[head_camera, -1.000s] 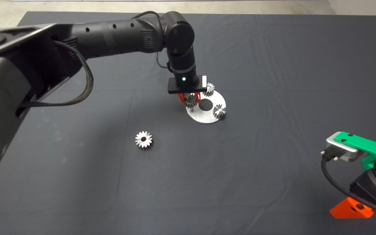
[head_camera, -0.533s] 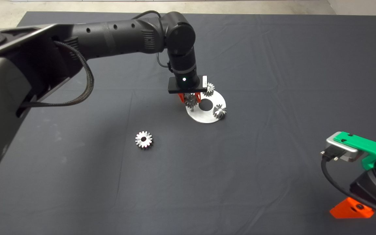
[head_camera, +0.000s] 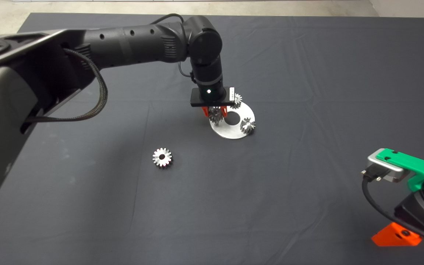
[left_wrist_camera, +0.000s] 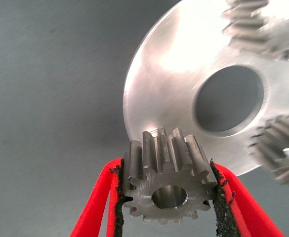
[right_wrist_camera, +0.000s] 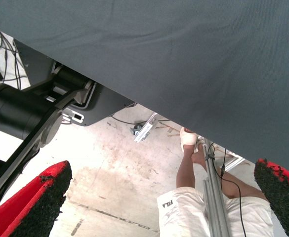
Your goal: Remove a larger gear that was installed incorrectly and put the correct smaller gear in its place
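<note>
Left tool (head_camera: 216, 110) sits over the near-left part of the round silvery plate (head_camera: 230, 132), around mid-worktop, arm coming in from the left. It is clamped on the smaller gear (left_wrist_camera: 168, 183): in the left wrist view both black pads (left_wrist_camera: 118, 207) press on the gear's teeth from either side, bore facing the camera. Gear held at the plate's edge; cannot tell whether it touches the plate or a pin. In the head view the same gear (head_camera: 216, 115) shows just under the wrist camera block, between the red fingers.

Two more small gears on the plate: one at the far edge (head_camera: 237, 100), one at the right edge (head_camera: 247, 125). Plate has a large round centre hole (left_wrist_camera: 228, 98).

The larger gear (head_camera: 162, 157) lies flat on the worktop (head_camera: 307, 73), near-left of the plate and well apart from it, dark centre hole up, nothing touching it.

Right tool (right_wrist_camera: 159, 197) is parked at the lower right edge of the head view, fingers spread wide, nothing between them. Its wrist view shows the mat's edge, bare floor, the robot's base and a person's leg (right_wrist_camera: 193, 163).
</note>
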